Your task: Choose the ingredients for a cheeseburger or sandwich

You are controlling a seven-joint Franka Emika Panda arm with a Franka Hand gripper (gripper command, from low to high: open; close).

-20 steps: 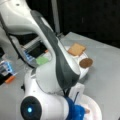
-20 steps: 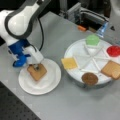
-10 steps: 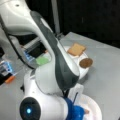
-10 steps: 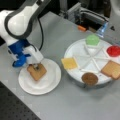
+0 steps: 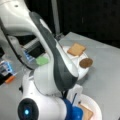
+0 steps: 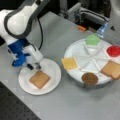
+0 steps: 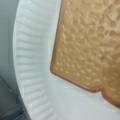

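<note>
One tan bread square [image 6: 39, 79] lies flat on the small white plate [image 6: 53, 72], alone, with nothing stacked on it. My gripper [image 6: 34, 66] hangs just above the plate's far-left rim, beside the bread, fingers apart and empty. The wrist view shows the same bread [image 7: 90, 50] close up on the ribbed plate [image 7: 30, 62], with no fingers in sight. On the divided tray [image 6: 96, 58] lie the lettuce [image 6: 92, 39], the tomato disc [image 6: 113, 50], another bread square [image 6: 111, 69], the patty [image 6: 89, 78] and the cheese square [image 6: 69, 63]. In a front view the arm hides most of the plate [image 5: 96, 107].
The tray [image 5: 82, 71] sits a short gap to the right of the plate, and here shows bread [image 5: 76, 49], the patty [image 5: 86, 62] and lettuce [image 5: 42, 60]. An orange object [image 6: 81, 28] and clutter stand at the table's back edge. A dark perforated surface [image 6: 10, 110] borders the table's lower left.
</note>
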